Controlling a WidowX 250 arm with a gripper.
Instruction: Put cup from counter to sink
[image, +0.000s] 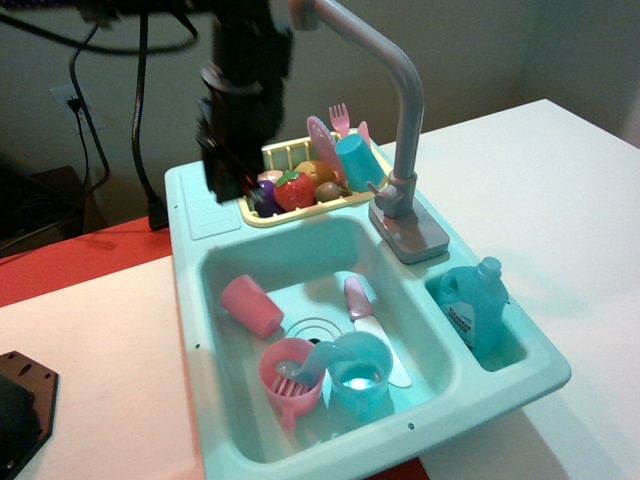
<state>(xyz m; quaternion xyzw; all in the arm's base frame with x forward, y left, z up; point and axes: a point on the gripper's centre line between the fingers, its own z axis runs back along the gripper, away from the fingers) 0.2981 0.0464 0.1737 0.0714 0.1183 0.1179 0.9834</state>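
The plain pink cup (252, 305) lies on its side on the floor of the teal sink (300, 255), at the left next to the drain rings. My gripper (228, 178) is raised above the counter (208, 207), over its ribbed patch at the sink's back left. It is blurred, holds nothing, and its fingers look apart. It is well clear of the cup.
A pink handled cup (290, 375) and a blue cup (358, 372) stand at the sink's front, with a pink utensil (358, 298) behind them. A yellow rack (300, 205) of toy food and a blue cup sits behind the sink. The grey faucet (400, 90) and a blue bottle (472, 305) stand at right.
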